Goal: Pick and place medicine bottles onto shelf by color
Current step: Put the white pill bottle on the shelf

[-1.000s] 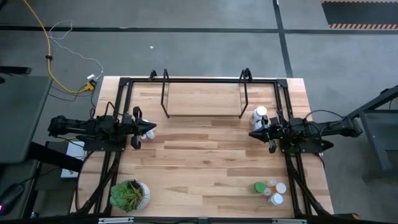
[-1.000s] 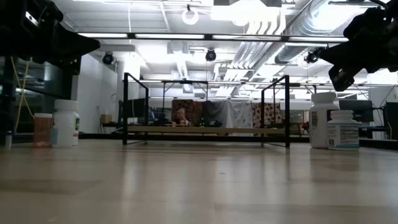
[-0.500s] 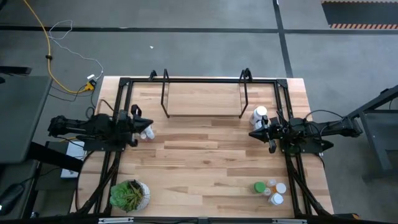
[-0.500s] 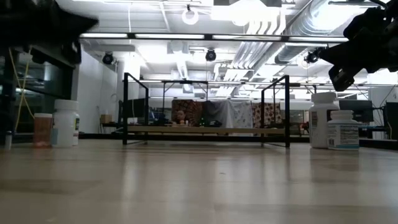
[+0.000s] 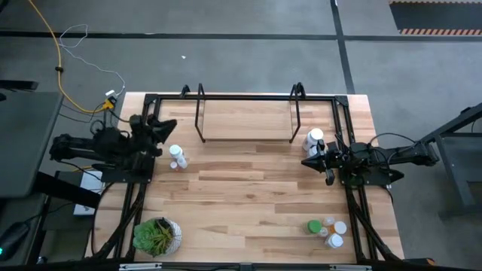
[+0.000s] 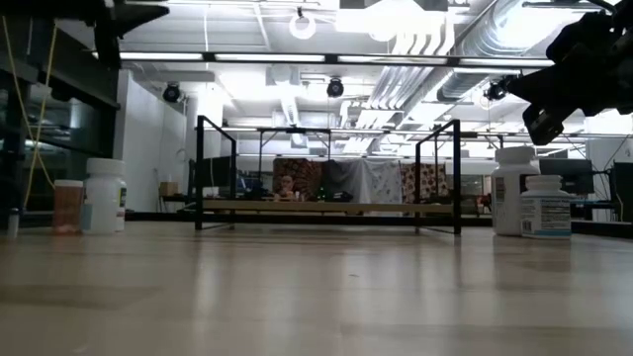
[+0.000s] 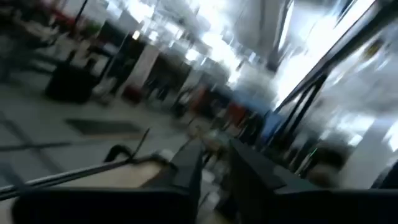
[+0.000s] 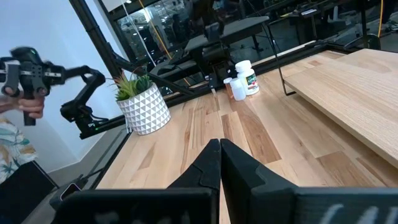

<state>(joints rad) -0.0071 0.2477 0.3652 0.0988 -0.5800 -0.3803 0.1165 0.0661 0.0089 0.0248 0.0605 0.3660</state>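
Wooden table [image 5: 248,188] with an empty shelf [image 5: 246,119] at its far edge, bottles [image 5: 177,156] standing near the left gripper [image 5: 167,125], whose fingers are slightly apart, more bottles [image 5: 327,229] at one corner, right gripper [image 5: 306,161] closed, holding nothing.

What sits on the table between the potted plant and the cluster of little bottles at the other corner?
Nothing: in the high view, only bare wood lies between the potted plant and the bottle cluster.

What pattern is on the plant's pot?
White with grey triangles, on the small round plant pot; right wrist view shows it best.
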